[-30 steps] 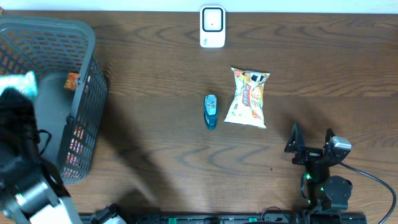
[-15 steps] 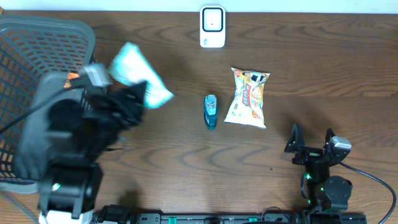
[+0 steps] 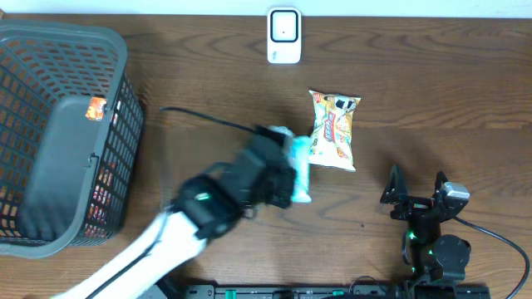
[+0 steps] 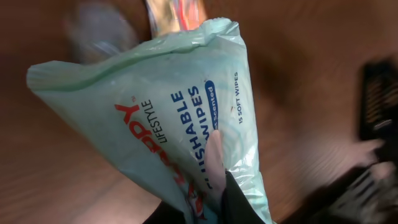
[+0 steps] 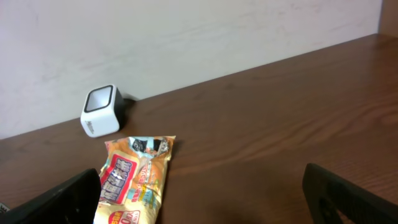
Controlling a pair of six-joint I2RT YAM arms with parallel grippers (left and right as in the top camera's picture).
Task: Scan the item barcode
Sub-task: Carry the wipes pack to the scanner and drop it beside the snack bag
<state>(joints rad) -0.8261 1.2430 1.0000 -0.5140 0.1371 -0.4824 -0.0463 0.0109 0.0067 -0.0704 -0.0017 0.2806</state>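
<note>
Left gripper [image 3: 287, 176]: clamped tight on the wipes pack [image 3: 301, 166], pinching its lower part so the printed face looks at the wrist camera.
Table [image 3: 432, 100]: dark wood, and every item sits on it or hangs over it.
Basket [image 3: 120, 158]: grey mesh at the far left. A small orange packet [image 3: 96, 107] lies inside.
Left arm [image 3: 199, 208]: reaches from the near left edge toward the middle and is blurred in the overhead view.
Snack bag [image 3: 332, 131]: lies flat right of centre, just beside the held pack on its right.
Wipes pack: pale green, lifted over the middle of the table and well apart from the scanner [image 3: 283, 36]. No barcode shows on the face in view.
Right gripper [image 3: 416, 189]: parked at the near right with its jaws spread wide and nothing between them.
Scanner: small white box at the far edge near the centre. Its dark window appears to face up and toward the near side.
Step in hand: by my reading, the picked item is being carried from the basket to the open table and has not yet been presented to the reader.
Next move: likely lower the pack toward the table near the snack bag. Then open the fingers and leave the pack on the table, and keep the soft film from folding over the code.
</note>
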